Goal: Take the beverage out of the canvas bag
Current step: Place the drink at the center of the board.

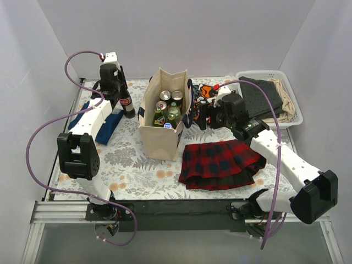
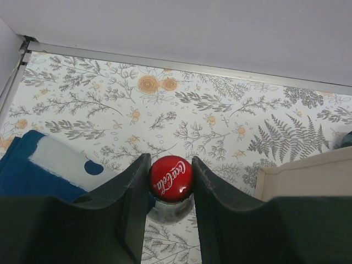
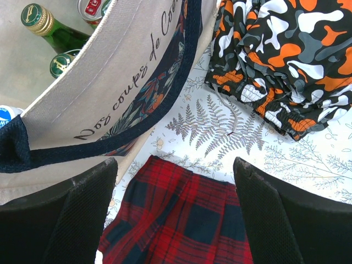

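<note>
The cream canvas bag [image 1: 163, 135] with navy handles stands mid-table. It holds green bottles [image 1: 172, 112] and cans [image 1: 165, 95]. My left gripper [image 1: 121, 81] is shut on the red cap [image 2: 171, 178] of a cola bottle [image 1: 127, 105], which stands upright on the cloth left of the bag. My right gripper [image 1: 203, 117] is open and empty, hovering just right of the bag above the edge of the plaid skirt. The right wrist view shows the bag's rim [image 3: 118, 91] and bottle tops [image 3: 34, 18] inside.
A red plaid skirt [image 1: 220, 164] lies right of the bag. An orange camouflage garment [image 1: 207, 91] lies behind it. A white basket [image 1: 291, 102] with dark clothes stands at the back right. A blue cloth [image 1: 109, 125] lies at the left, under my left arm.
</note>
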Robot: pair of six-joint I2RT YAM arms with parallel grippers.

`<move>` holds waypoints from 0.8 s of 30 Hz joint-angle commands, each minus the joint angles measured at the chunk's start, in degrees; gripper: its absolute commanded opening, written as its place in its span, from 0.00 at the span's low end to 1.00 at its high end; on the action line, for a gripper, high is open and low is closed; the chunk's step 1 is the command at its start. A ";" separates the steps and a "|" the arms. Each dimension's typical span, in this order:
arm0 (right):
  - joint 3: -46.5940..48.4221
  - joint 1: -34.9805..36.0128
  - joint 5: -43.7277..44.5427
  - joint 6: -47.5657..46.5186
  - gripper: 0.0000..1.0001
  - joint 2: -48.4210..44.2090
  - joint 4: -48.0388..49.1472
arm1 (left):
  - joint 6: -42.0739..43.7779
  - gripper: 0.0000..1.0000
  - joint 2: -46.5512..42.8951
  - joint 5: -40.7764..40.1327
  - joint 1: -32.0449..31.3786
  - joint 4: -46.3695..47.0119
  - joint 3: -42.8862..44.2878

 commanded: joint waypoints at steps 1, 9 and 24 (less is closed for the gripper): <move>0.89 -0.34 0.09 -0.92 0.90 -0.23 0.82 | -1.02 0.00 -0.83 0.93 -0.07 4.54 2.41; 0.63 -0.43 0.18 -0.92 0.91 -0.58 0.73 | -1.19 0.20 -0.66 1.12 -0.16 3.84 1.53; 0.01 -1.13 -0.09 -1.10 0.92 -1.90 0.55 | -1.99 0.72 -0.39 -0.03 -0.25 0.76 1.88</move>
